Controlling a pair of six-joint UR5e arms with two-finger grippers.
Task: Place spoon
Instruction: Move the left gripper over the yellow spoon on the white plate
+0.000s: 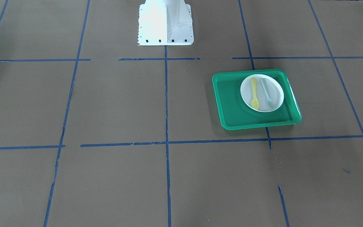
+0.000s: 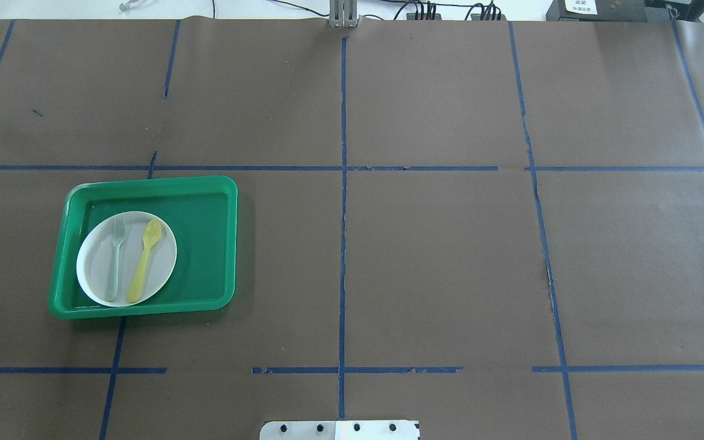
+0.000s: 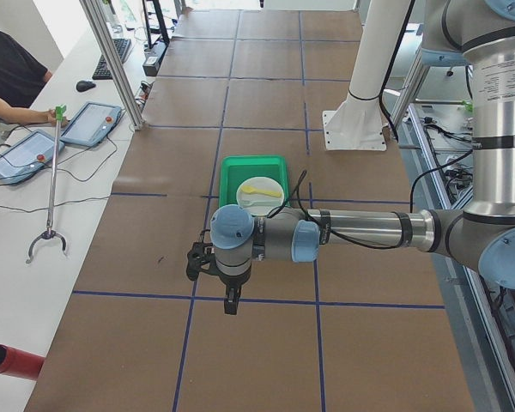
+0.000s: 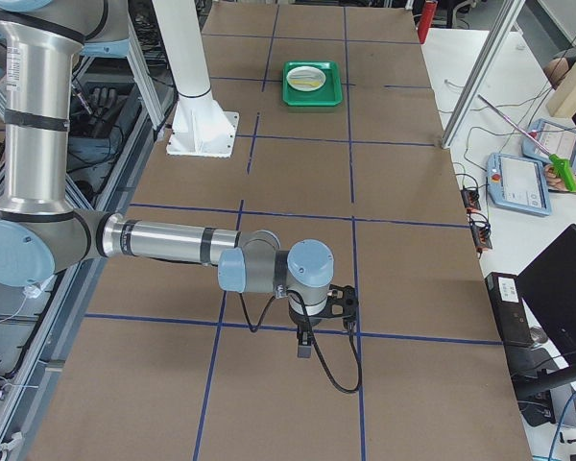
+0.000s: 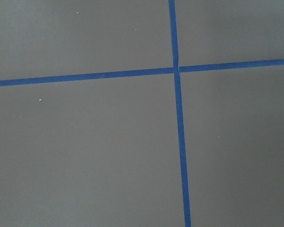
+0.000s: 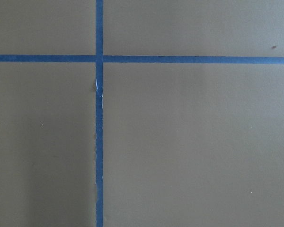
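Note:
The small yellow spoon point(image 1: 254, 93) lies on a white plate point(image 1: 278, 94) inside a green tray point(image 1: 232, 104), handle towards the robot. It also shows in the overhead view point(image 2: 145, 259), on the plate point(image 2: 162, 263) in the tray point(image 2: 205, 244), on my left side of the table. A pale grey fork point(image 2: 115, 260) lies beside it on the plate. My left gripper point(image 3: 230, 305) shows only in the exterior left view, hanging above bare table away from the tray. My right gripper point(image 4: 304, 346) shows only in the exterior right view, far from the tray point(image 4: 312, 98). I cannot tell whether either is open or shut.
The white robot pedestal point(image 1: 165, 22) stands at the table's middle on the robot's side. Blue tape lines point(image 2: 343, 244) grid the brown table cover. A side table with tablets point(image 3: 90, 123) and a grabber stick point(image 3: 51, 184) runs along the operators' edge.

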